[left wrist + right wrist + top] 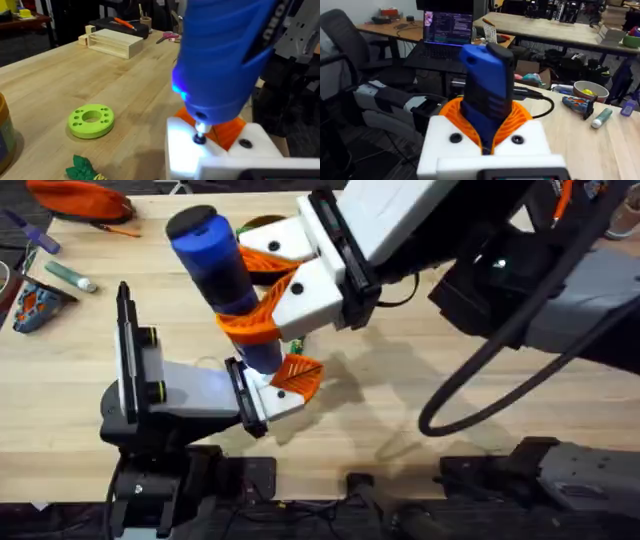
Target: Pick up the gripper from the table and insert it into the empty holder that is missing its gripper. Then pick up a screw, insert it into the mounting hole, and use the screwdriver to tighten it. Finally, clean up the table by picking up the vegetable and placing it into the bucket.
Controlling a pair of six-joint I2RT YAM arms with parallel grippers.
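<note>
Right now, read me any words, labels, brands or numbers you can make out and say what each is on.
None can be read.
Screwdriver: dark raised lettering on its blue body, cut off and blurred.
Laptop screen: lines of text, too small.
Bucket: label band, nothing readable.

Even, bright indoor light falls on the pale wooden table (pixel 480 390), with soft arm shadows across the centre right of the overhead frame. The blue screwdriver (pixel 225 55) looms blurred at the upper right of the left wrist view, its small light (pixel 180 92) glowing and bleaching the white holder (pixel 182 145) beneath.
</note>
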